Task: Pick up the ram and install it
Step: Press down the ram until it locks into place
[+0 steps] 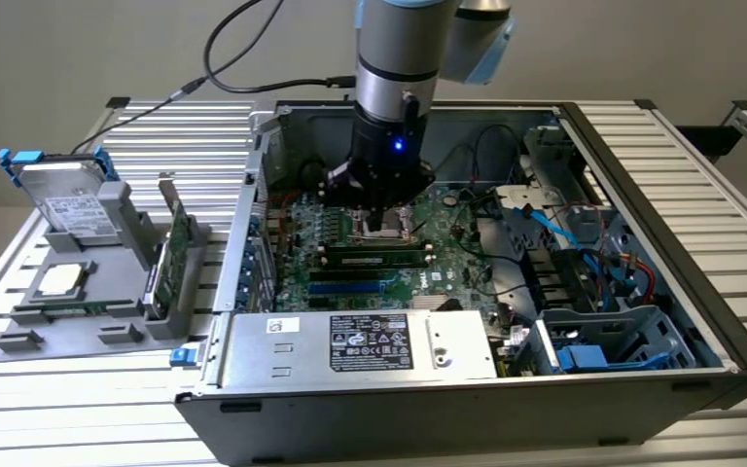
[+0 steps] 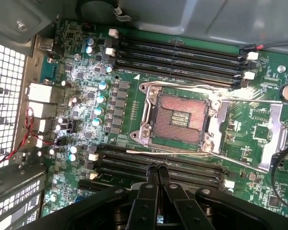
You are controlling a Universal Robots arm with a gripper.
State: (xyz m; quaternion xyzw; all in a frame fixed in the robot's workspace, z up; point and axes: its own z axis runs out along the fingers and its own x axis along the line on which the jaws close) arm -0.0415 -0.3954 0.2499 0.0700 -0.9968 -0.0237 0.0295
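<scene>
The ram (image 1: 376, 258), a long narrow green stick with dark chips, sits along a memory slot on the motherboard (image 1: 458, 248) inside the open computer case. My gripper (image 1: 376, 216) hangs just behind it, over the CPU socket (image 2: 177, 120) area. In the wrist view the gripper (image 2: 157, 170) is shut, its two fingertips pressed together with nothing between them, right above the nearer bank of dark memory slots (image 2: 134, 160). I cannot tell whether the fingertips touch the slots.
A grey stand (image 1: 88, 321) at the exterior view's left holds a silver hard drive (image 1: 69, 199) with blue clips, a chip (image 1: 62, 280) and a green board (image 1: 176, 248) on edge. The power supply (image 1: 361, 345), a drive cage (image 1: 614, 341) and cables (image 1: 543, 219) crowd the case.
</scene>
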